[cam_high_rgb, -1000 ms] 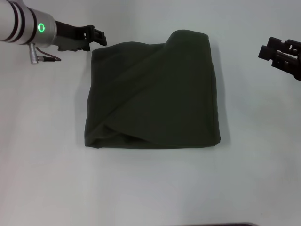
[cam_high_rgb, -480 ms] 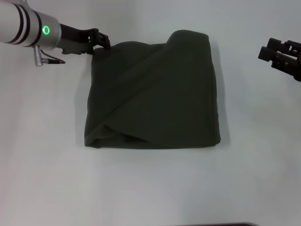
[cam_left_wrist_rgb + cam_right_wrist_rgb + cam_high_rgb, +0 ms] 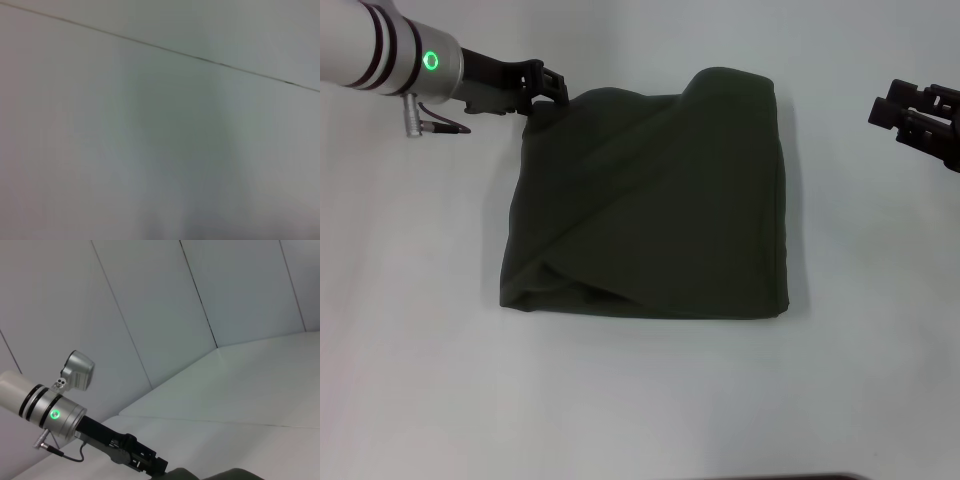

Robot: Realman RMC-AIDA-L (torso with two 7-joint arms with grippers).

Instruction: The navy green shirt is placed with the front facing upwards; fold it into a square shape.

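Olive navy green shirt (image 3: 650, 205) lies folded — left end effector (image 3: 552, 88) at its corner.

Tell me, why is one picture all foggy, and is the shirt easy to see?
Left wrist view: only a blurry pale surface with one thin dark line. Head view: the navy green shirt is sharp, its folds shadowed, the left tool at its far corner.
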